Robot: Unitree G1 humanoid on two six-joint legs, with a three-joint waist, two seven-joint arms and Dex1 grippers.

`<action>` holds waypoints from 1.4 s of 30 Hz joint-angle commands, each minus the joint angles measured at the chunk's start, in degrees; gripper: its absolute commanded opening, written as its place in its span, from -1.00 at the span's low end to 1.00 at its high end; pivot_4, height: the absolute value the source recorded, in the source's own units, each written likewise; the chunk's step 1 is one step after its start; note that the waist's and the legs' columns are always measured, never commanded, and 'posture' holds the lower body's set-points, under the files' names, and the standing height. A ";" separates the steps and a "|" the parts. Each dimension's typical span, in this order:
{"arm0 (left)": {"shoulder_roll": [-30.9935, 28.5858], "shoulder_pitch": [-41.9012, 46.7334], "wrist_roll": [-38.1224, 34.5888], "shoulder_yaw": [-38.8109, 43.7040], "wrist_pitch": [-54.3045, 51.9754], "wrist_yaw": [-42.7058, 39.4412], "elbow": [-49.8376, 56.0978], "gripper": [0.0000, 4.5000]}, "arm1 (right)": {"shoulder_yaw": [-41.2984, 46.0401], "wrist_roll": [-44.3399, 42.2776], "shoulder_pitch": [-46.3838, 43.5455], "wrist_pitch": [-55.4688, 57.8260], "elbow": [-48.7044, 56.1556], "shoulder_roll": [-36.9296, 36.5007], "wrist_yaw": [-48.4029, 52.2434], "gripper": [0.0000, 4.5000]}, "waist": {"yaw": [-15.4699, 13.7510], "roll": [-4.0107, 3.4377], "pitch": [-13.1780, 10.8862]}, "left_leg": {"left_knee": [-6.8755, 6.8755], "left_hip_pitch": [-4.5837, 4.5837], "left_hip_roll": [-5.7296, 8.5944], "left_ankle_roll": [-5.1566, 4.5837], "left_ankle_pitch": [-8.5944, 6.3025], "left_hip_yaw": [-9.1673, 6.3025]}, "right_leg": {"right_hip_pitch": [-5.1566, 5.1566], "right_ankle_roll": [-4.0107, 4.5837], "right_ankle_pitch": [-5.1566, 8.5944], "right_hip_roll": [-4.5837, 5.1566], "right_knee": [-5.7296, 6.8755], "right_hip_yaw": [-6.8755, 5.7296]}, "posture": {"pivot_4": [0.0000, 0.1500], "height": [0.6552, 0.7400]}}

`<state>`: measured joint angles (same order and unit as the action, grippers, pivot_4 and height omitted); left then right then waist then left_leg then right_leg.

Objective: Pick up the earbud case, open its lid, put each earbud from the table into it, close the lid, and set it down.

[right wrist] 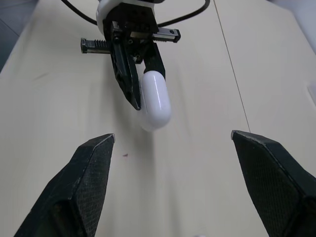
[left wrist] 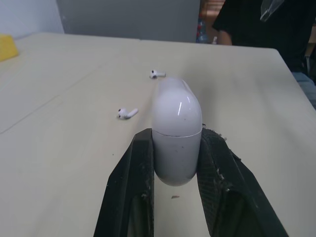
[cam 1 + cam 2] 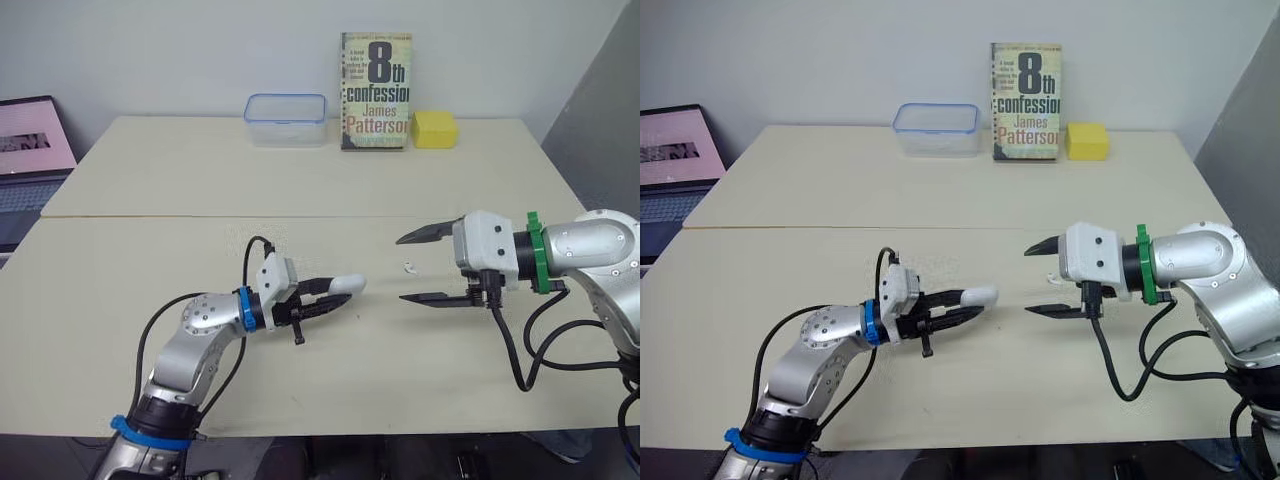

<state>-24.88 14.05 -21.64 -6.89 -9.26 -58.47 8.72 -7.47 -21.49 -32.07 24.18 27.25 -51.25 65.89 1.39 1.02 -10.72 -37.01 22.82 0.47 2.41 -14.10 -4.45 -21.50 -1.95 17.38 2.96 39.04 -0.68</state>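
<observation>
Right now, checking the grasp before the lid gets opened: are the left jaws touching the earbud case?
Touching. In the left wrist view, the left gripper has both jaws pressed against the sides of the earbud case, with no gap on either side.

Earbuds (image 2: 127, 113) on seemingly open table (image 2: 49, 148)

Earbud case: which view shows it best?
Left wrist view: earbud case close up, lid seam visible, clamped in the left gripper. Right wrist view shows it farther off; both eye views show it small, side-on.
</observation>
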 commanded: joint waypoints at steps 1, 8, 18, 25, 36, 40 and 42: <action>1.35 0.76 -0.67 -0.66 1.74 0.46 2.41 -0.64 | -0.96 1.58 -0.09 -3.04 1.79 1.63 -0.93 0.76 | 0.00 0.00 0.00 | -0.01 -0.03 0.00 0.00 0.00 -0.01 | 0.03 -0.01 0.00 0.00 0.01 -0.01 | 1.00 1.00; 2.35 2.29 -1.11 -1.52 1.19 0.44 3.06 -0.64 | -6.58 9.31 -2.40 -5.49 -2.76 6.36 -3.76 0.76 | 0.09 0.00 0.00 | 0.01 -0.08 0.00 0.00 0.00 0.01 | 0.06 -0.01 -0.01 -0.03 0.01 -0.01 | 1.00 1.00; 1.85 1.53 -0.94 -2.74 1.43 -0.51 5.12 -0.64 | -7.23 10.71 -4.52 -3.97 -4.17 9.26 -3.99 0.76 | 0.09 0.00 0.00 | 0.01 -0.09 -0.01 0.01 0.00 -0.01 | 0.06 -0.01 -0.01 -0.03 0.01 -0.01 | 1.00 1.00; 0.88 1.05 0.24 -3.74 3.68 -1.84 4.65 -0.64 | -5.89 9.53 -7.25 -0.66 -4.36 10.16 -4.13 0.76 | 0.13 -0.01 0.01 | 0.03 -0.10 0.00 0.01 0.00 0.00 | 0.05 -0.01 -0.01 -0.04 0.01 -0.01 | 1.00 1.00; 0.06 0.20 0.81 -4.14 5.39 -2.26 3.86 -0.64 | -4.57 4.06 -8.16 4.63 -1.68 9.13 -2.31 0.76 | 0.11 -0.01 0.01 | 0.02 -0.09 -0.01 0.00 0.00 -0.03 | 0.06 -0.01 -0.01 -0.03 0.02 -0.02 | 1.00 1.00; 0.24 0.22 0.27 -3.39 4.10 -1.15 3.75 -0.64 | -1.91 -1.35 -8.32 9.16 -0.40 7.37 -0.56 0.76 | 0.10 -0.01 0.01 | 0.02 -0.07 -0.01 0.00 0.00 -0.03 | 0.05 -0.01 -0.01 -0.03 0.00 -0.02 | 1.00 1.00; 0.55 0.33 -0.16 -2.22 2.75 0.59 3.44 -0.64 | 0.92 -4.49 -8.69 11.84 -0.81 5.62 0.39 0.76 | 0.08 -0.01 0.01 | 0.01 -0.08 -0.01 0.00 0.00 -0.03 | 0.07 -0.01 -0.01 -0.03 0.00 -0.03 | 1.00 1.00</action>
<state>-24.55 14.11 -20.36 -10.83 -5.98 -59.28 11.07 -10.66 -22.95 -39.64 34.05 25.09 -44.28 65.38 1.47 1.01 -10.72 -37.00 22.74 0.46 2.40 -14.10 -4.48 -21.43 -1.96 17.37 2.92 39.05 -0.72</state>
